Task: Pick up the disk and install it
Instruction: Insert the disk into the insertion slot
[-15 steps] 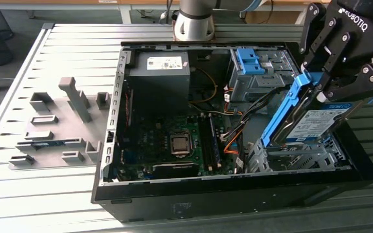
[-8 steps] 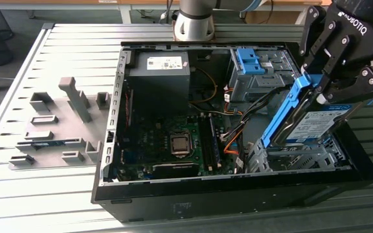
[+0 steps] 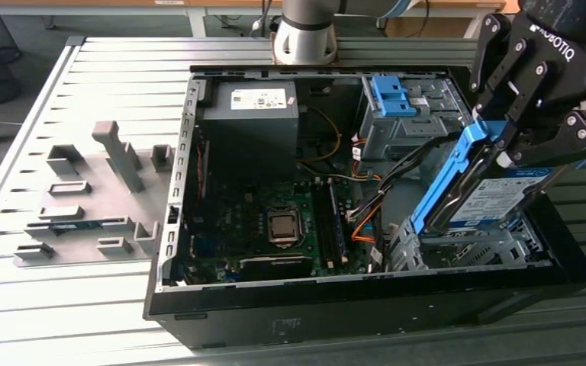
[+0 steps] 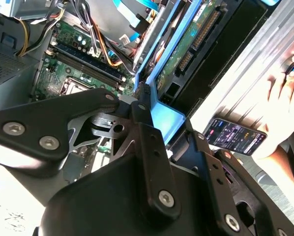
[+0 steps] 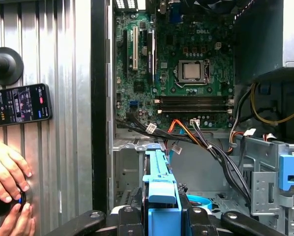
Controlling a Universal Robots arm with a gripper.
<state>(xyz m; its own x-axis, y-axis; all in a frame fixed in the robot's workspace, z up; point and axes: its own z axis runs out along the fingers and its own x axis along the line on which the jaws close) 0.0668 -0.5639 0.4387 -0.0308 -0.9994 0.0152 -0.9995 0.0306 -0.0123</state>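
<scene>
The disk [image 3: 497,194], a silver drive with a white-and-blue label in a blue carrier bracket, hangs tilted at the open computer case's near right corner in the exterior view. Its lower end reaches the top of a grey metal cage [image 3: 466,248]. My gripper [image 3: 515,149] is shut on the disk's upper end. In the second wrist view the disk [image 4: 186,44] shows its green circuit-board side, clamped by the gripper [image 4: 157,120]. In the first wrist view the blue carrier [image 5: 161,189] stands edge-on between the gripper's fingers [image 5: 125,216].
The black case [image 3: 375,293] lies open on a slatted metal table [image 3: 89,305]. Inside are the motherboard [image 3: 272,221], a grey power-supply box [image 3: 252,103], loose cables [image 3: 369,206] and a drive cage with a blue clip [image 3: 393,95]. Grey fixture blocks [image 3: 89,198] lie on the exterior view's left. A person's hands [image 5: 7,182] and a phone [image 5: 19,104] are beside the case.
</scene>
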